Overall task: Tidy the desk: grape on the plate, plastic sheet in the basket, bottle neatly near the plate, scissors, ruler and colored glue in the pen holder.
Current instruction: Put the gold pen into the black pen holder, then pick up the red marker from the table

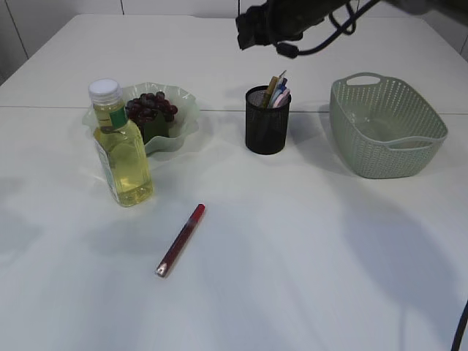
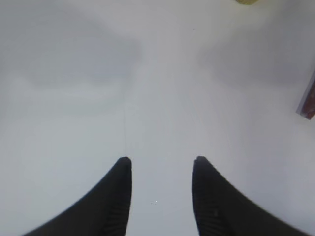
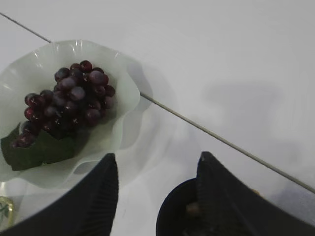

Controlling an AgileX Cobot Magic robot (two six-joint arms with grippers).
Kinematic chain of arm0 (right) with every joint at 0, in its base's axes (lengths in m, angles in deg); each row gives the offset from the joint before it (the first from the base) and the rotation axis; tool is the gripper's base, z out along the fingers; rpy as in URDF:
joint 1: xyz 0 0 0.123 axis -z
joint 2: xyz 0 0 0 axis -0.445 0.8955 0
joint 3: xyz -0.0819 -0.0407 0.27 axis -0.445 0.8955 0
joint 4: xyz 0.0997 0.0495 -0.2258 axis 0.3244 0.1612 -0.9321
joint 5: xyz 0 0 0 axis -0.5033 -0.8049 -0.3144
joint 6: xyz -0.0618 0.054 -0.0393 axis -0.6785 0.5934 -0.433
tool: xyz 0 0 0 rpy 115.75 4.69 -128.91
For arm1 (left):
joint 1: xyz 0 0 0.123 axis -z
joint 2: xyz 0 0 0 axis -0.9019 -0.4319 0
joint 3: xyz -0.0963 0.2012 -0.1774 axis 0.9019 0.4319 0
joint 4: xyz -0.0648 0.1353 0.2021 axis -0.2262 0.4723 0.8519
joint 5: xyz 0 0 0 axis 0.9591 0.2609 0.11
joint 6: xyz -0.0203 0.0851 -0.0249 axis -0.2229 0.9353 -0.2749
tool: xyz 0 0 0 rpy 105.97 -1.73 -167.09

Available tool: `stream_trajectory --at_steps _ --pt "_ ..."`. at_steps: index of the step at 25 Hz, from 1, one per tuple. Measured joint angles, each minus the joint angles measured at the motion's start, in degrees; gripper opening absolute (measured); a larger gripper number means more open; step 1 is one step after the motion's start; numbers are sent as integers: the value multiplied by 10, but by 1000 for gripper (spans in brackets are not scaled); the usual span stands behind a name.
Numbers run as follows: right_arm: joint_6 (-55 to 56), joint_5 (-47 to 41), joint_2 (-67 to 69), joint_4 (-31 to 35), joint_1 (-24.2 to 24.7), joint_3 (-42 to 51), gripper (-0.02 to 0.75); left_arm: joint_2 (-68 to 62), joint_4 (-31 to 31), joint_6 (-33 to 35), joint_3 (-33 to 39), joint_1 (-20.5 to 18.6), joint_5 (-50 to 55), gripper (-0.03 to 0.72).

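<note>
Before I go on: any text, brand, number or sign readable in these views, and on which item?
None can be read.
bottle: a green label band at the neck and a side label, print too small and blurred to make out.
red glue stick: no legible marking.
items in the pen holder: too small to tell.
plate, basket: no print visible.
</note>
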Motion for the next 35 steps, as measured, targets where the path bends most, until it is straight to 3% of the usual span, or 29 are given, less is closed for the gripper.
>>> stream_trajectory --at_steps 6,11,16,21,29,35 --pt "183 -134 -99 -74 -3 0 418 0 6 0 0 0 0 298" --pt "319 -257 -138 -150 -53 0 418 0 10 0 0 0 0 298" --pt "442 -270 -137 -225 -156 0 418 0 12 0 0 0 -1 298" --pt "595 -270 -112 -264 -227 -1 398 0 13 0 0 0 -1 298" --pt "757 -270 -48 -270 -244 -1 386 0 14 0 0 0 -1 298" --pt "798 -270 4 -261 -244 -1 386 0 13 0 0 0 -2 298"
